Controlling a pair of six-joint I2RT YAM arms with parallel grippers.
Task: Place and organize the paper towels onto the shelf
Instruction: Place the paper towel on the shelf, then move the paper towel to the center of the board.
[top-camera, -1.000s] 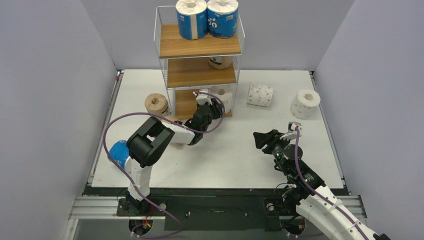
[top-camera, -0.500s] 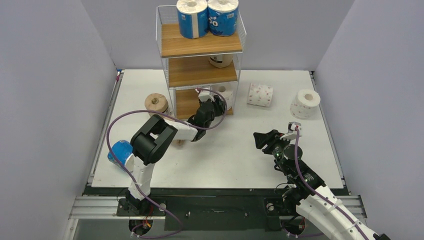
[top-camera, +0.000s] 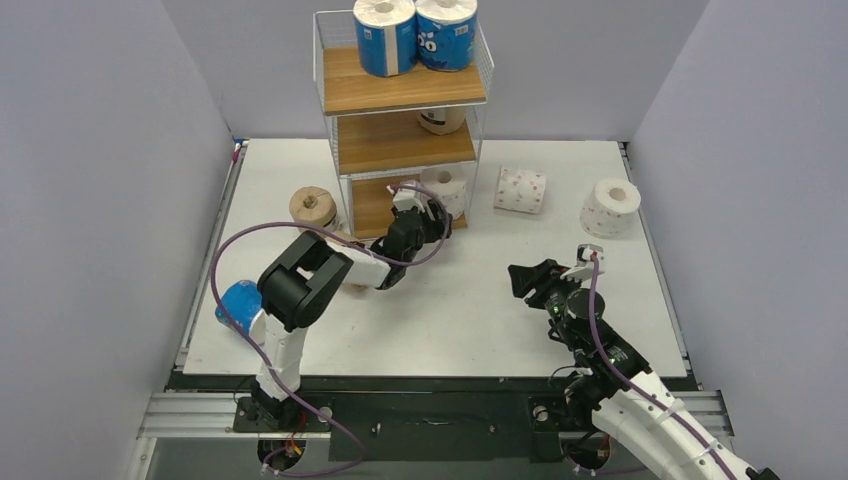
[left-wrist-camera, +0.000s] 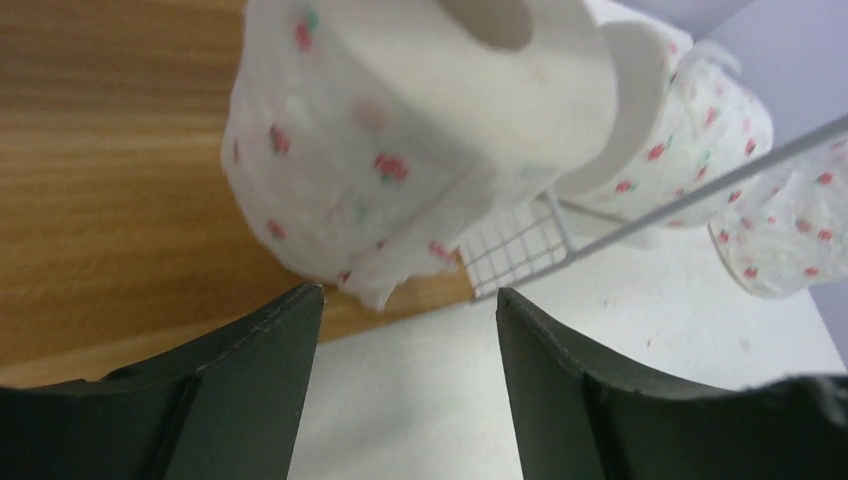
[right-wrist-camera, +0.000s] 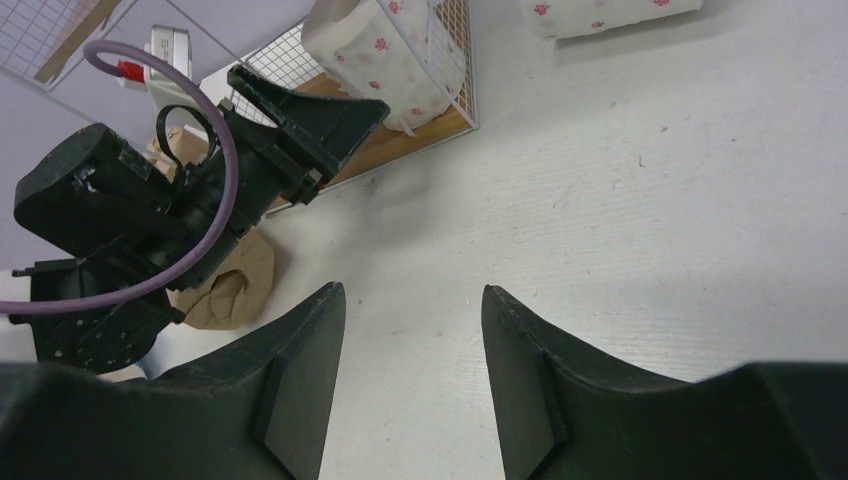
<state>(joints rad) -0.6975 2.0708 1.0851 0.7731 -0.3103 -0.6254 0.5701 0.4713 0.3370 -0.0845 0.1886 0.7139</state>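
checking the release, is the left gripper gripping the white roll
No, the left gripper is open and the white roll sits on the shelf board ahead of it.

Top view looks down from high behind over the whole worktop (top-camera: 480, 290) and shelf (top-camera: 400, 95). Left wrist view faces a white roll (left-wrist-camera: 380, 150) up close; right wrist view, farther back, shares it.

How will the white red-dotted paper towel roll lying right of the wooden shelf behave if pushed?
The white red-dotted roll lies on its curved side on the table, so a push would probably set it rolling. It looks like soft wound paper, so likely light and squashy when gripped.
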